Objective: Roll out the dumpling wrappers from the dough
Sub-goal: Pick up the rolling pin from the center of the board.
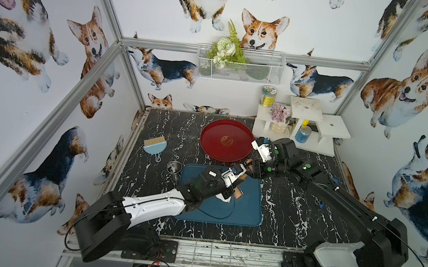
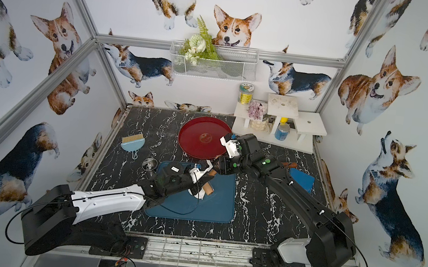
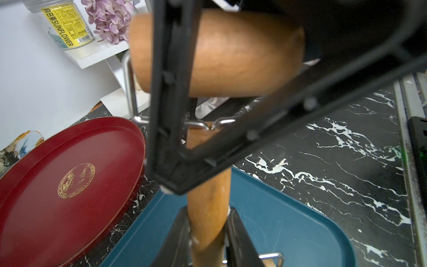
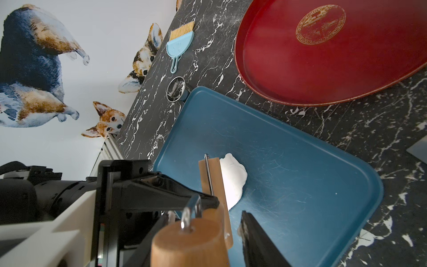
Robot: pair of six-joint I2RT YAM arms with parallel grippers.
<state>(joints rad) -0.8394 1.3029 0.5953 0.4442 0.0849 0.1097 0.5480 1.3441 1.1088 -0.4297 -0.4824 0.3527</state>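
Dough (image 4: 234,180), a soft white lump of irregular outline, lies about mid-way across the dark blue rectangular plastic tray (image 4: 300,185). In both top views we see only a white sliver of it under the left arm.

A brown wooden rolling pin with a roller at each end (image 3: 208,201) stands tilted over the tray. Its wide roller (image 4: 213,178) is at the near end, resting on the tray and touching the dough's edge. Its small roller (image 3: 242,53) is raised at the far end, towards the red round plate (image 1: 226,139).

We note the left gripper (image 3: 209,213) clamped on the pin's handle, one finger pressed to each side of the wood.

The right gripper (image 4: 203,219) straddles the small roller with its jaws partly apart. We see blue tray through a gap between the roller and one finger (image 4: 256,235), so it has no firm hold. We cannot tell whether the opposite finger touches.

The red plate sits on the black marbled tabletop (image 1: 294,219), just beyond the tray's far edge. A round metal cutter ring (image 1: 174,166) lies just beside the tray's far left corner. A pale blue dustpan with a straw brush (image 1: 153,144) is farther left.
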